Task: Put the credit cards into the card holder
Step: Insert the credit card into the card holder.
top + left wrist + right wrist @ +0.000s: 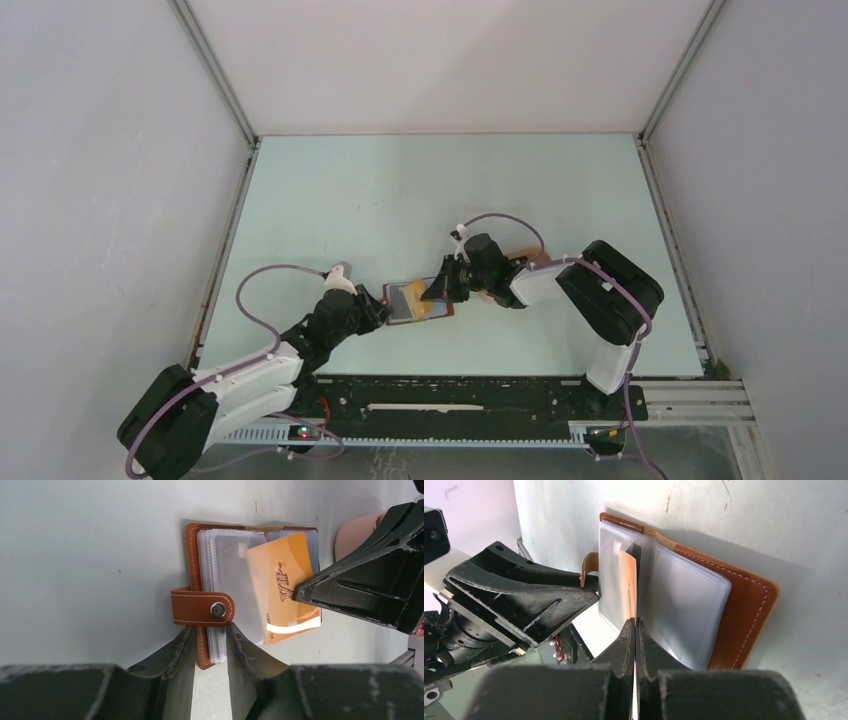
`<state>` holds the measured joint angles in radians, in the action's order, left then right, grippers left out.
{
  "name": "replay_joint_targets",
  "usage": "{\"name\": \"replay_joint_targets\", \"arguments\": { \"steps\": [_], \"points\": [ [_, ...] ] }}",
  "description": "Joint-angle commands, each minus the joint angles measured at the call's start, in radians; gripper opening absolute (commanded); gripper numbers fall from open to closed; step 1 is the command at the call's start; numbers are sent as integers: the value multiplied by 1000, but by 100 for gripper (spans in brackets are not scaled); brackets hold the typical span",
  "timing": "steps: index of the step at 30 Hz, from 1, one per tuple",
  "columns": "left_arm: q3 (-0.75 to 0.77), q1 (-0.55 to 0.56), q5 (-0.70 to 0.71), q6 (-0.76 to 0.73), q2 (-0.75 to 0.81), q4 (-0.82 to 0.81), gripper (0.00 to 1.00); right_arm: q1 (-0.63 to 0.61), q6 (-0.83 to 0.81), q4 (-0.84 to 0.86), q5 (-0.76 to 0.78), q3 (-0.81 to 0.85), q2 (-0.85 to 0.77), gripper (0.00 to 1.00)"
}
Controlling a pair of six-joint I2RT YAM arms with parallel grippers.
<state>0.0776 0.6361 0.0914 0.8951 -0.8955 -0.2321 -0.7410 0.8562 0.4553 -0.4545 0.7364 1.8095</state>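
Observation:
The card holder (192,555), reddish-brown leather with a snap tab, lies open on the table with its clear pockets (230,560) up. It also shows in the top view (405,303) and the right wrist view (749,605). My left gripper (211,630) is part open around its near edge, one finger on each side of the leather and the pocket stack. My right gripper (634,622) is shut on a tan-yellow credit card (280,580) marked VIP. The card's far edge (626,575) is at the pockets. Other cards are partly in view on a pink tray.
A pink oval tray (352,532) lies just beyond the card holder, mostly hidden under my right arm in the top view (535,262). The two grippers (380,308) (437,290) are close together over the card holder. White walls enclose the table.

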Motion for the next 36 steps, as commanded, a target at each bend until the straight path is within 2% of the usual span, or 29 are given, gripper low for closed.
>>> {"name": "replay_joint_targets", "arguments": {
  "steps": [1,8,36],
  "points": [
    [-39,-5,-30,13,-14,8,33,0,13,11,61,-26,28,0],
    [-44,-5,-33,16,-17,2,32,-17,36,42,60,-26,62,0],
    [-58,-4,-27,31,-56,-29,31,-51,84,40,152,-101,-26,0]
  ]
}}
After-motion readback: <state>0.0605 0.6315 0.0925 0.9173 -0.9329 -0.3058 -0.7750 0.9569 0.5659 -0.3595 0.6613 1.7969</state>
